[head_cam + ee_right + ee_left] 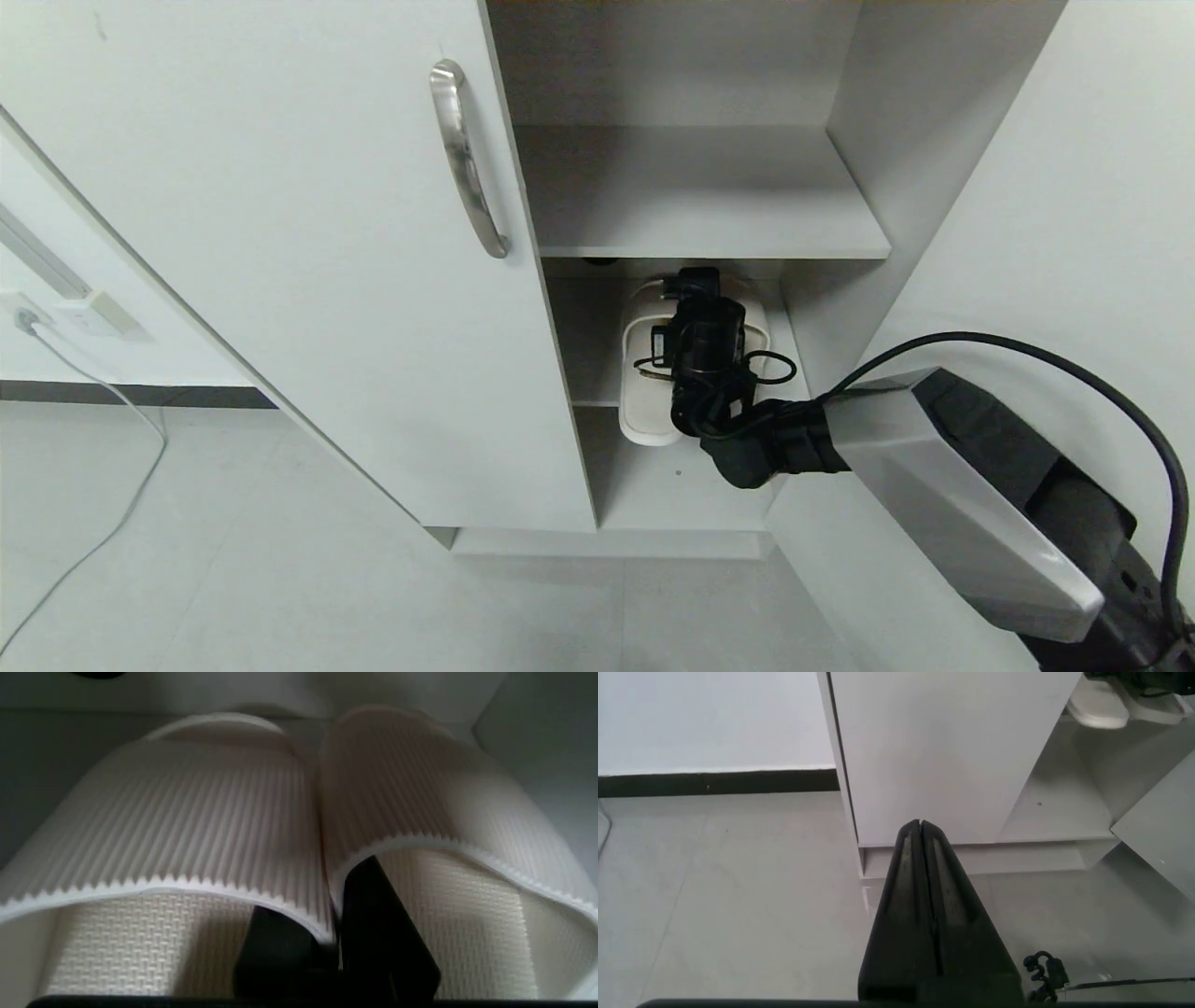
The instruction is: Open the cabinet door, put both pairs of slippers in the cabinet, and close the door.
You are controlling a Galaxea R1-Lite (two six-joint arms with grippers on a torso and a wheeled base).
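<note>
On the lower shelf (597,345) of the open cabinet (920,112), a pair of white slippers (644,373) lies side by side. Their long axis runs from the front of the cabinet to its back. The toes point inward to the back wall, and the heel ends reach out past the shelf's front edge. Whether the soles rest fully on the shelf or are held just above it cannot be told. The right pincer (689,285) sits directly over the pair, reaching in from the front along the same axis. In the right wrist view its two dark fingers (383,924) go in under the ribbed straps, one into each slipper (187,831). The two neighbouring strap edges are pinched between them, so the right pincer (332,938) is closed on the pair at its middle seam. The slippers spread to either side of the fingers and beyond them toward the cabinet's back. The upper shelf (700,187) lies above. The door with the curved metal handle (467,159) stands to the left of the opening. The other door (1074,233) is swung wide to the right. The left pincer (920,835) hangs low over the grey floor (738,887) in front of the cabinet's base. Its fingers are pressed together with nothing between them. It is well apart from the slippers (1102,709), which show far off in the left wrist view.
</note>
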